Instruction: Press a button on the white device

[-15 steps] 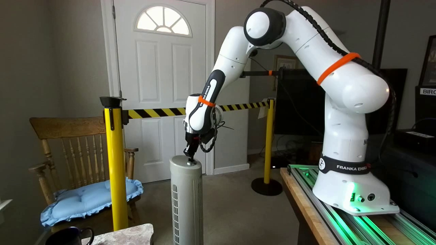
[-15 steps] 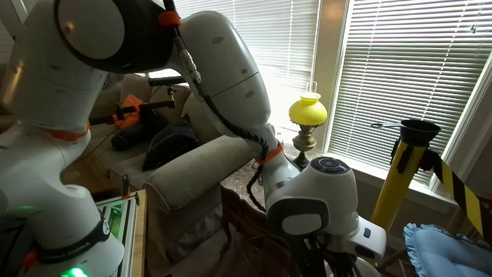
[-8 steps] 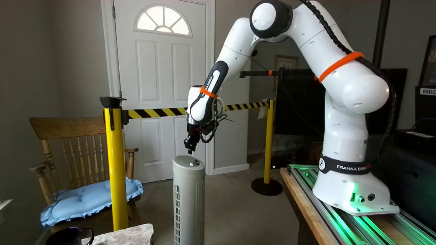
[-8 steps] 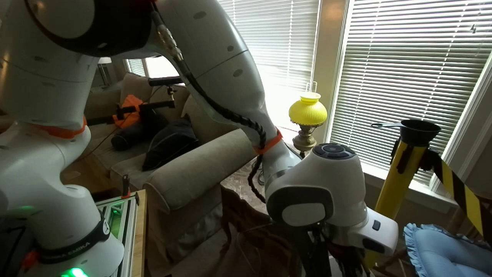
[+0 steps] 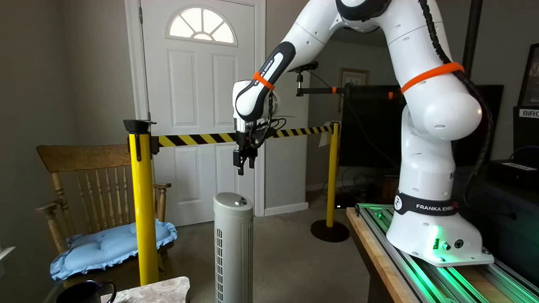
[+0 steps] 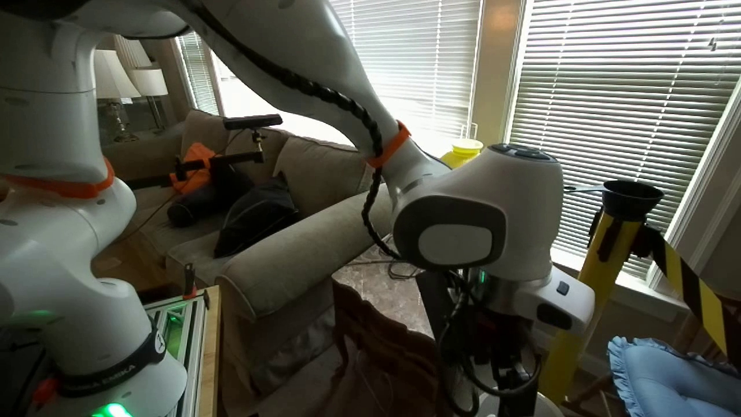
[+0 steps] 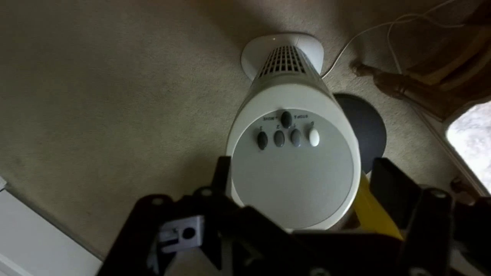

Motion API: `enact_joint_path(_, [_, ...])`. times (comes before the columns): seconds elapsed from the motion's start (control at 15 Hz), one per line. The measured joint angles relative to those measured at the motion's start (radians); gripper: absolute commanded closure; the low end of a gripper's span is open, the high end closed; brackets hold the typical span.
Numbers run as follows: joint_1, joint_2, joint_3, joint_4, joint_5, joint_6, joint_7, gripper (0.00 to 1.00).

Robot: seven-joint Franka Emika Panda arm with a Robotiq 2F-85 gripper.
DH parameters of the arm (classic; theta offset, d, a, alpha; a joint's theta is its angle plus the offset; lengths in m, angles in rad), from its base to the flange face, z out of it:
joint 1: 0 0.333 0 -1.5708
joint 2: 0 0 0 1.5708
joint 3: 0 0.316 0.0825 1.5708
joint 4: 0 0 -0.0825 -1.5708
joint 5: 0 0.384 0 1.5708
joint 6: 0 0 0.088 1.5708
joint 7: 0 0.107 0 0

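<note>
An end effector (image 5: 246,166) hangs above the white device (image 5: 233,248), a slatted tower at the bottom centre of an exterior view, with space between the two. The wrist view shows the end effector's two fingers (image 7: 395,191) spread wide and, on the tower's round top, five oval buttons (image 7: 279,138): a dark one set above a row of four. Upside-down lettering there reads "MOVE" and, apparently, "STOP"; the numerals 3, 2 and 1 run from left along the row, the fourth mark too small to make out. "FRANKA EMIKA" is printed on the band (image 5: 429,206) around the white arm's base (image 5: 421,235), which stands on metal rails (image 5: 414,275) atop a wood-edged table (image 5: 381,261) at lower right of an exterior view. At the right edge, a cut-off label (image 5: 529,113) begins "BIR." Two yellow posts (image 5: 146,219) linked by striped tape (image 5: 198,139) stand left and right of centre. At left, one wooden chair (image 5: 84,156) bears one blue cushion (image 5: 113,248); one dark mug (image 5: 82,293) shows at lower left.
</note>
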Motion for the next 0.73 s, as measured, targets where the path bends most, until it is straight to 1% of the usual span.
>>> enact_joint_path(0.2, [0.013,-0.071,0.001,-0.006,0.0,-0.143,0.021,0.0])
enact_joint_path(0.33, [0.015,-0.103,-0.001,-0.006,-0.002,-0.214,0.057,0.01])
enact_joint_path(0.47, [0.014,-0.122,-0.009,-0.006,-0.003,-0.227,0.09,0.0])
enact_joint_path(0.73, [0.013,-0.129,-0.018,-0.006,-0.003,-0.227,0.096,0.0])
